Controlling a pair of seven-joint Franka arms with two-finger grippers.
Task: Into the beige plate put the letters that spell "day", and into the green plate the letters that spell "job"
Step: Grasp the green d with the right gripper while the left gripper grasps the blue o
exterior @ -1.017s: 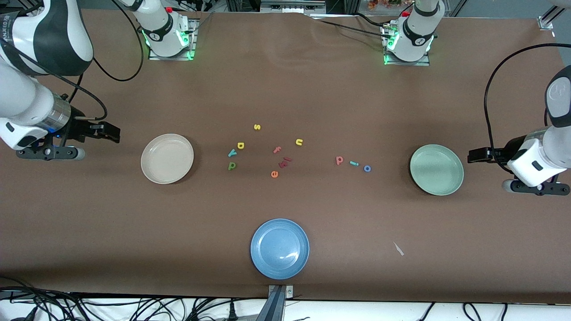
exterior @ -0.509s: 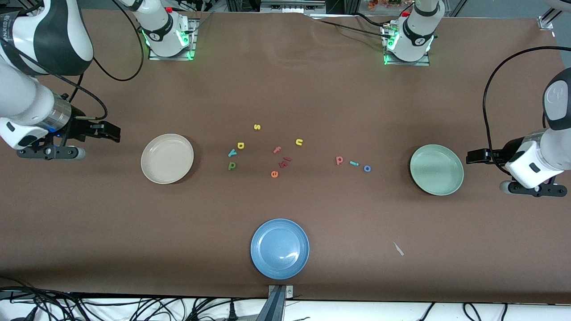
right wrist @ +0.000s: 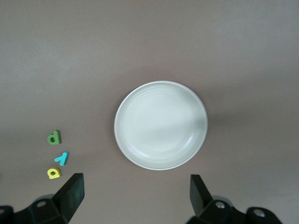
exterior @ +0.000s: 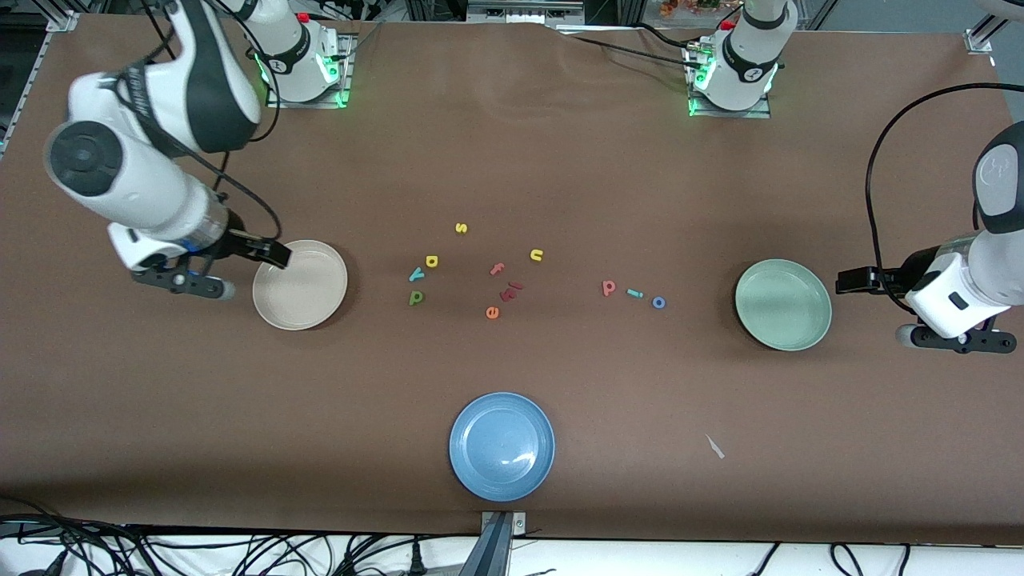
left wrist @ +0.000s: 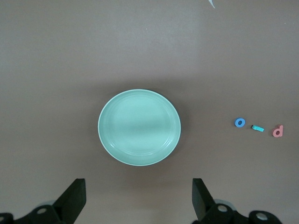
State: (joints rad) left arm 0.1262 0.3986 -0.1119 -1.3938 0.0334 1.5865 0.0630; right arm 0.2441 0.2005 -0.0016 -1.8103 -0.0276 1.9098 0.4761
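Front view: right tool, jaws apart and empty, hung over the beige plate rim; left tool, apart, waited beside the green plate. All the letters lay on the table between plates. Best first pick was probably green "d", taken from straight above.

Mid-frame, the day letters are lying between one plate, toward the right arm's end, and the spare letters. The job letters are lying nearer another plate, toward the left arm's end. A third plate is sitting at lower centre.

beige plate cream | green plate mint | blue plate | table brown
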